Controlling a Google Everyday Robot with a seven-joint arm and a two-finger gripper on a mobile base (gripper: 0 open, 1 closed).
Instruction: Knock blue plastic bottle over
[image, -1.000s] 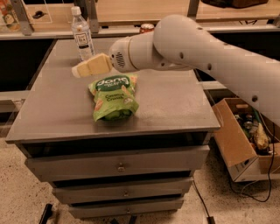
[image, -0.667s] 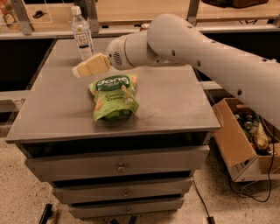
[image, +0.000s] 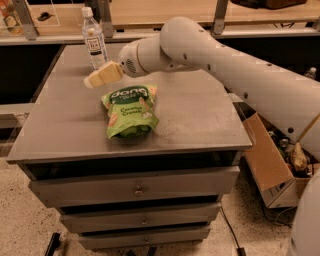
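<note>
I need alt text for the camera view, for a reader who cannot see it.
The robot's gripper hovers just in front of the upright blue plastic bottle at the back of a grey drawer cabinet. A green snack bag lies nearer the front.

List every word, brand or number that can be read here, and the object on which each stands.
"dang": white letters on the green plastic snack bag on the grey metal cabinet top.
"Coconut Crunch": smaller print below it, read with doubt.
Label on the tall clear plastic bottle with white cap: too blurred to read.
The cream gripper, just beside that bottle's lower part, bears no text.
</note>
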